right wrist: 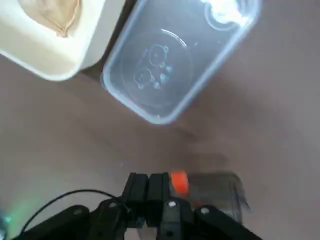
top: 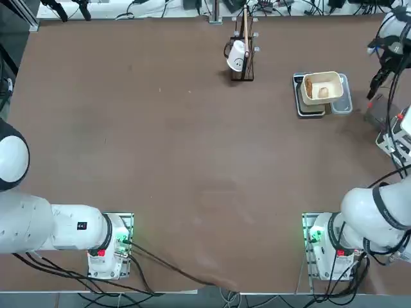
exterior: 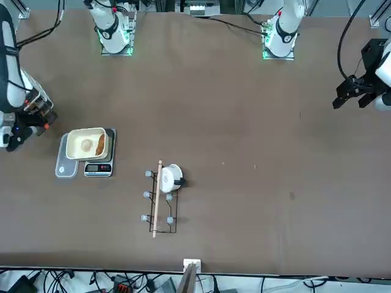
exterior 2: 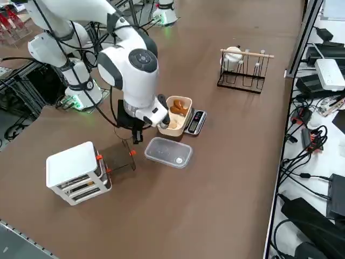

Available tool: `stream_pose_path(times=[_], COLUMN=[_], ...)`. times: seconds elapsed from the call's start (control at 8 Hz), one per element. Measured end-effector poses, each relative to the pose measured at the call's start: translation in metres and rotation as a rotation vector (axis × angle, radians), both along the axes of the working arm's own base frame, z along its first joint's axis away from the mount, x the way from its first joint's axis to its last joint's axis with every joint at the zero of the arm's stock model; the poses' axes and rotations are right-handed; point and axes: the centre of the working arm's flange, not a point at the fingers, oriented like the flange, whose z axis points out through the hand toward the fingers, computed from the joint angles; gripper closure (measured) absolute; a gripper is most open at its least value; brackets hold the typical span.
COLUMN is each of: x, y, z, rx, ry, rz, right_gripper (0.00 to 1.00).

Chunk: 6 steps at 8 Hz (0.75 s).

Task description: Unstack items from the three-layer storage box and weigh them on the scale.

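Brown table [top: 192, 179] carries all items. The white storage box [exterior 2: 75, 171], three tiers with orange tabs, stands near the table edge at the robot's right, well apart from the scale. The right gripper [exterior 2: 133, 141] hangs between the box and the clear plastic tray [exterior 2: 168, 152]; its fingers [right wrist: 150, 187] are clenched on a clear drawer with an orange tab [right wrist: 210, 192], held above the table. The black wire rack [top: 243, 54] with a white cup [top: 237, 55] stands at the far edge. The cream tub [top: 322, 87] sits on the scale [exterior 2: 195, 122], touching it, and holds brown food lumps [exterior 2: 178, 108]. The clear tray lies just beside the tub.
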Motion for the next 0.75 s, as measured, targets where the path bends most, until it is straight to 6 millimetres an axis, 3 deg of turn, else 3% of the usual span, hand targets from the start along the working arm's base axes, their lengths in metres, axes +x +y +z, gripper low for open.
stream_pose_path(times=[0.38, 0.75], x=[-0.015, -0.04], y=[0.014, -0.029], z=[-0.03, -0.038], rx=[0.011, -0.057], ry=[0.023, 0.056], rz=[0.028, 0.058], right_gripper=[0.98, 0.98])
